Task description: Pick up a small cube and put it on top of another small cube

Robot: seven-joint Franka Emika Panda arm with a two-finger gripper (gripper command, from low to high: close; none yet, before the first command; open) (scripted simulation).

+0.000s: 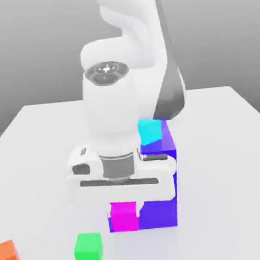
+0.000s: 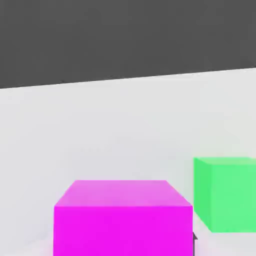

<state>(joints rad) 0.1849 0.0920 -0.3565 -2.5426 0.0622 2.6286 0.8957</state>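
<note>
Gripper (image 1: 124, 210) pinching the magenta cube (image 1: 124, 216) beside the blue block (image 1: 160, 213); lifting may scrape that block; green cube (image 1: 88, 250) sits near.

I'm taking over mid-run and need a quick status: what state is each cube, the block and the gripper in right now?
gripper: down over the magenta cube, fingers either side of it; grip not confirmable.
magenta cube: between the fingers, in front of the blue-purple block.
blue-purple block: on the table, behind the gripper.
cyan cube: sitting atop the blue-purple block.
green cube: on the table, free.
orange cube: on the table, free.
</note>
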